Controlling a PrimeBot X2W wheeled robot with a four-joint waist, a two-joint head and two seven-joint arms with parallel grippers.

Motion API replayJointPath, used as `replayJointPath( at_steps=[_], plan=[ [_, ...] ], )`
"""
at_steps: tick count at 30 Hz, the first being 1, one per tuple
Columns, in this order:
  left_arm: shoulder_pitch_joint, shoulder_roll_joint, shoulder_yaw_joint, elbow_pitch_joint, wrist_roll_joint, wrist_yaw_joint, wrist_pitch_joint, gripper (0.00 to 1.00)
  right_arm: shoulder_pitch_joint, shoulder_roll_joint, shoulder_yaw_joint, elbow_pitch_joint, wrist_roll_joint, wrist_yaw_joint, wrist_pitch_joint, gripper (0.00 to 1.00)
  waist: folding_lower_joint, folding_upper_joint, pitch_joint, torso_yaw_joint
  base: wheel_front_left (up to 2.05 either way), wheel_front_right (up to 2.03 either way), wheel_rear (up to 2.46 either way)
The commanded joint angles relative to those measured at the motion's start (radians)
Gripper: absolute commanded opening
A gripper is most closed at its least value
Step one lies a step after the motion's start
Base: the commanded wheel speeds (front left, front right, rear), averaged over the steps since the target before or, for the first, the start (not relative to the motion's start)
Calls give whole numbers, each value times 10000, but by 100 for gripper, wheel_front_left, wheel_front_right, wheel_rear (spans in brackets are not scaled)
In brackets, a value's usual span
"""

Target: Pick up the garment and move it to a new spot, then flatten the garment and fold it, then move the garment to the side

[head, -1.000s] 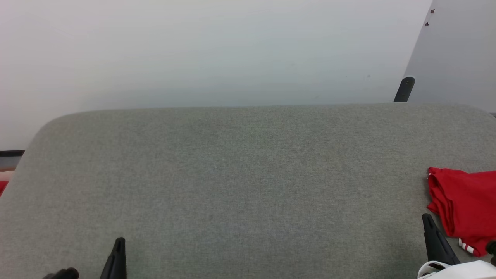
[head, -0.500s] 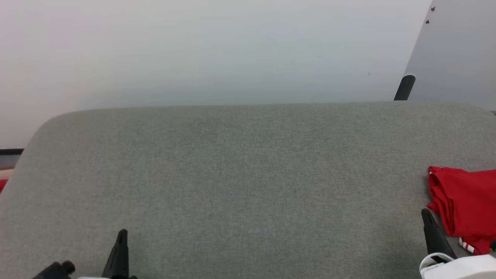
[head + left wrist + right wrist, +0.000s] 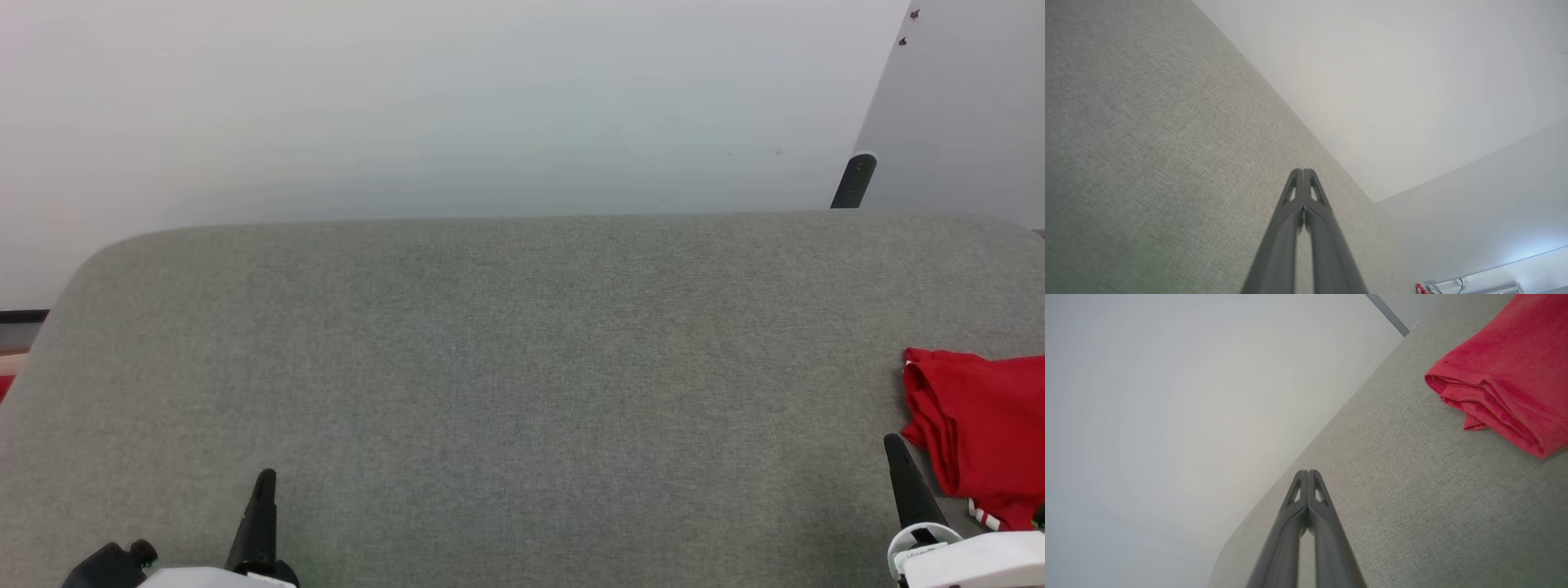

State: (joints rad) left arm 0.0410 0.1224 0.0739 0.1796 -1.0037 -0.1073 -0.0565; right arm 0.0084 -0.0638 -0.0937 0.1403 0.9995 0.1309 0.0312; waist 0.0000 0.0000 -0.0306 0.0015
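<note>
Lying folded by the right edge of the table [image 3: 522, 367], the garment [image 3: 980, 433] seems set aside, though cropped. Our left gripper [image 3: 265, 479] and right gripper [image 3: 892, 447] rest closed and empty, apparently finished.

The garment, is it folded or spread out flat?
Folded. The garment lies as a compact bundle at the right edge of the grey surface, and the right wrist view shows several stacked layers along its rounded edge.

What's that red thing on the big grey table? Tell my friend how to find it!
Look at the wide grey fabric-covered table and follow it to its right end. There lies the garment, a folded bundle of cloth, just right of the right gripper. It is bright red and soft with stacked folds, while the gripper beside it is thin, dark and hard.
</note>
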Motion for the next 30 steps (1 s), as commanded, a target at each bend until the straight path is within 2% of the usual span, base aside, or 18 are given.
replayJointPath(
  at_steps=[1, 30],
  plan=[
    [-236, 0, 74, -45, -345, -84, 81, 0, -309, -23, -56, -36, 380, 0, 48, 0, 0, 0, 9, 0, 0, 0, 0],
    [-878, -341, 238, 285, -3038, -171, 852, 0, -731, 55, -134, 475, 3074, 1, 423, 0, 0, 0, 137, -6, 0, 0, 0]
  ],
)
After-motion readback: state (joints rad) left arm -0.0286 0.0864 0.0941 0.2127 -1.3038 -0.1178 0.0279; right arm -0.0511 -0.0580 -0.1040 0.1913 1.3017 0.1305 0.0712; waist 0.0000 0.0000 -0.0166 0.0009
